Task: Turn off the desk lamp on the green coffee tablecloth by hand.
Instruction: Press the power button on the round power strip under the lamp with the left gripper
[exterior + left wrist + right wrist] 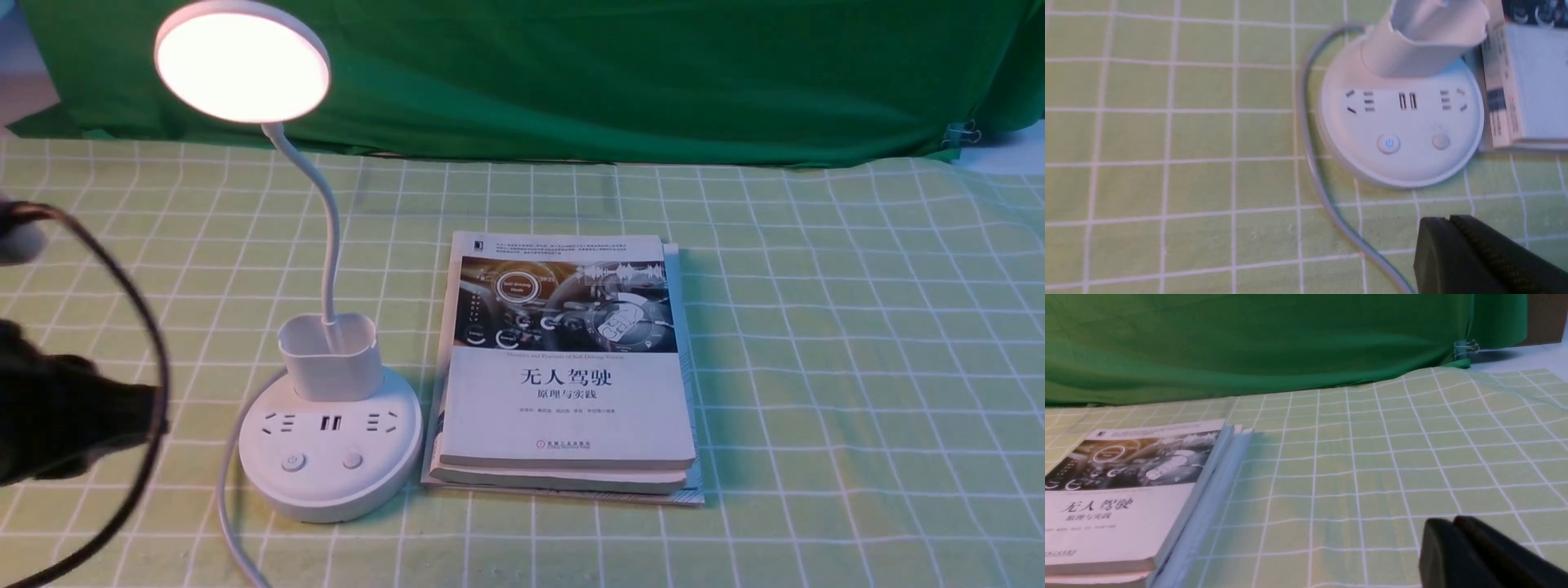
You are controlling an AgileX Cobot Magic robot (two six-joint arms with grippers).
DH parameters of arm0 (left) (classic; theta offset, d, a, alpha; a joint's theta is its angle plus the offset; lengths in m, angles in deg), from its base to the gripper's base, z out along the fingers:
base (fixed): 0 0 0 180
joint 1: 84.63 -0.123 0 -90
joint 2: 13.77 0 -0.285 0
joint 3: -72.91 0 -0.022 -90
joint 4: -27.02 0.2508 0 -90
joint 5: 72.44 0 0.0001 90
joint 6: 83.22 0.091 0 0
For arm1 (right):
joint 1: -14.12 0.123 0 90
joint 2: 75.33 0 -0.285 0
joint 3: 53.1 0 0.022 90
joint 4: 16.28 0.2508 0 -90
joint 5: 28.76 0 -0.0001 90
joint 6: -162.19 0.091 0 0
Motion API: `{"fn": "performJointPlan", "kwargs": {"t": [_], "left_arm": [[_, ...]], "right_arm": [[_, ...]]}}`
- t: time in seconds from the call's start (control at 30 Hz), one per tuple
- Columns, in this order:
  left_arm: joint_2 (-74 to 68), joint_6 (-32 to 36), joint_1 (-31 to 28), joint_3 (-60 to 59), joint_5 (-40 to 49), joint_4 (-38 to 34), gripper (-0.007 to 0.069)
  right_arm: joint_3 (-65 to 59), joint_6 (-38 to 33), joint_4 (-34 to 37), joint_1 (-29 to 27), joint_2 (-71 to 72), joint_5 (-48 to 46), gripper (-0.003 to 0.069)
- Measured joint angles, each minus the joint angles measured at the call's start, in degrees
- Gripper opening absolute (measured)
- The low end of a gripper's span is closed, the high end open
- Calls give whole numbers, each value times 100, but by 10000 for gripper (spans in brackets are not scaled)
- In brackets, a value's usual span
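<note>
One lit desk lamp (331,482), to the right of my left claw (1449,222), whose fingertips meet, empty.

Left end effector (1448,222) closed; right end effector (1450,523) closed.

A dark green cloth backdrop (571,82) hangs with soft folds. At its right end, a small metal clip (962,133) holds the cloth. Beside the backdrop's right end, there is a brown object (1545,319), and under this one, a pale surface (1527,359).
</note>
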Motion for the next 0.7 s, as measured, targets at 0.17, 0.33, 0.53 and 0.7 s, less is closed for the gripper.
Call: {"fn": "performJointPlan", "kwargs": {"t": [0.17,0.33,0.53,0.7], "left_arm": [[-1270,26,975,434,191,147,1],[-2545,36,1666,1053,278,159,1],[-3214,53,1685,1412,251,246,1],[-3463,30,1673,1524,88,389,1]], "right_arm": [[0,0,0,0,0,-6,29],[0,-4,0,0,0,-6,29],[0,1,0,0,0,-6,29],[0,3,0,0,0,-6,29]]}}
